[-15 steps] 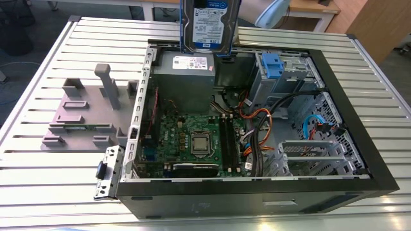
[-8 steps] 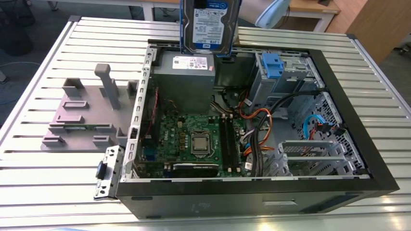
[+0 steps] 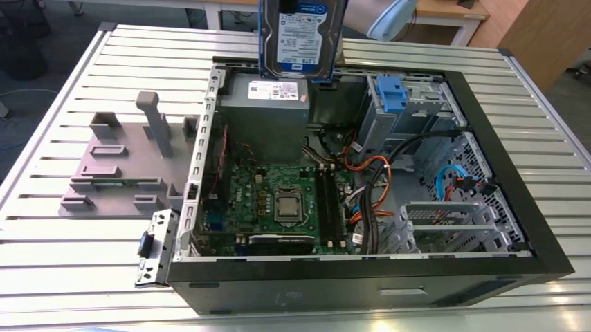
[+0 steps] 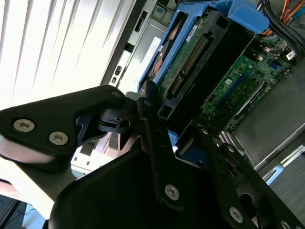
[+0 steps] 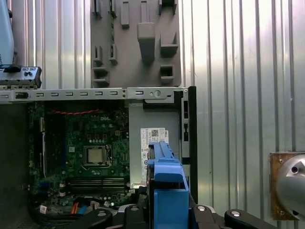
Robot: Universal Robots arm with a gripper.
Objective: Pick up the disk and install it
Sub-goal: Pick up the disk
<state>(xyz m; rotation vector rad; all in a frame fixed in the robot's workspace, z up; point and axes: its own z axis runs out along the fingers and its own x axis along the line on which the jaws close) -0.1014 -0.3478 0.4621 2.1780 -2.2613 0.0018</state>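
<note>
place: robotics lab or workshop | bench: ribbed aluminium table [image 3: 544,145] carrying an open computer case [image 3: 369,280] | beside case, on the exterior view's left: grey plastic stand [image 3: 120,166] | above case: gripper [image 4: 176,112] clamped on the disk [image 3: 302,34] | beyond case: wooden furniture [image 3: 540,31]

Ribbed silver metal counter [image 3: 544,138] with bright glare on its slats in the second wrist view. Dark grey floor [image 3: 19,131] at the exterior view's left, black mesh bin [image 3: 21,41] there. Wooden cabinet [image 3: 544,34] far right, light desk [image 3: 443,14] behind.
</note>
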